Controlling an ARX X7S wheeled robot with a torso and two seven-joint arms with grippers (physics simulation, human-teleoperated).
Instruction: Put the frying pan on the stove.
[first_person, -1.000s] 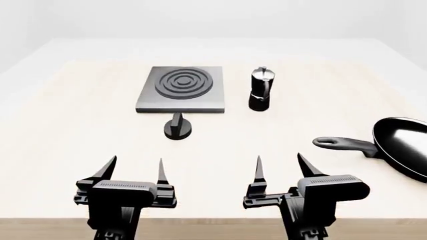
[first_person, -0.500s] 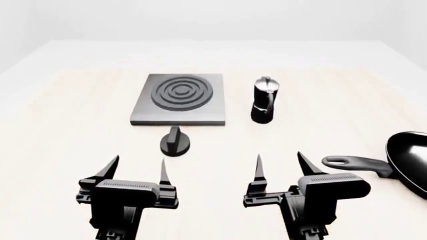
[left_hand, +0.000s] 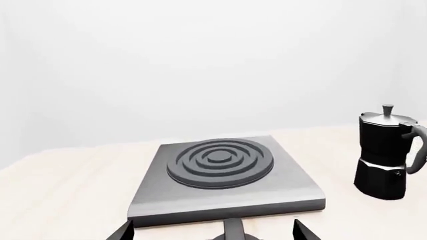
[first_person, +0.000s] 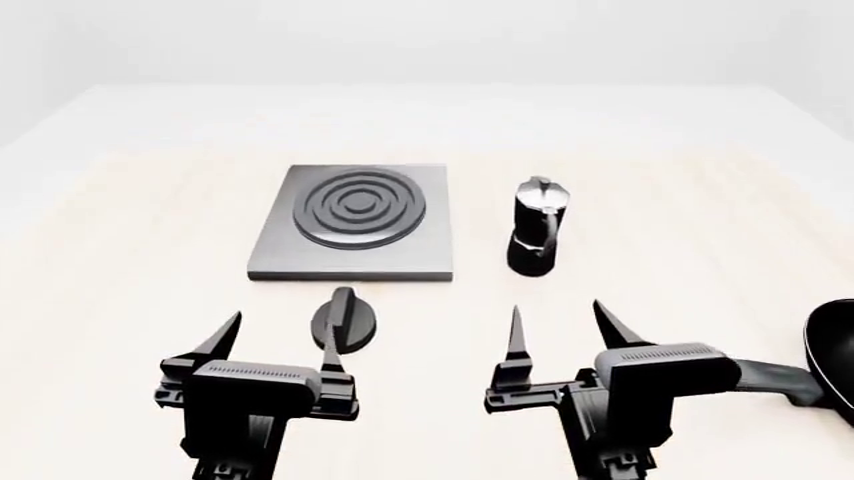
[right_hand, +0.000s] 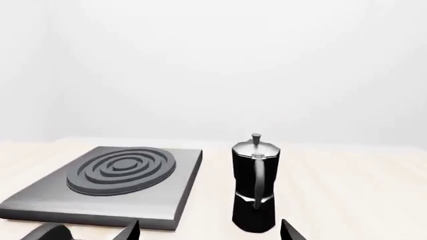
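The frying pan (first_person: 835, 356) is glossy black and shows only partly at the head view's right edge, its handle (first_person: 774, 376) running behind my right gripper's body. The stove (first_person: 355, 232), a grey square plate with a dark ring burner, lies at the table's middle; it also shows in the left wrist view (left_hand: 223, 182) and the right wrist view (right_hand: 113, 185). My left gripper (first_person: 278, 335) is open and empty, near the small black knob (first_person: 343, 322). My right gripper (first_person: 561, 325) is open and empty, left of the pan.
A black-and-silver moka pot (first_person: 537, 226) stands right of the stove; it shows in the left wrist view (left_hand: 385, 152) and the right wrist view (right_hand: 254, 185) too. The light wooden table (first_person: 134, 230) extends to a pale far edge.
The view has moved forward: the stove, knob and moka pot sit lower in the head view, and the pan has slid toward the right edge. Both grippers stay open.
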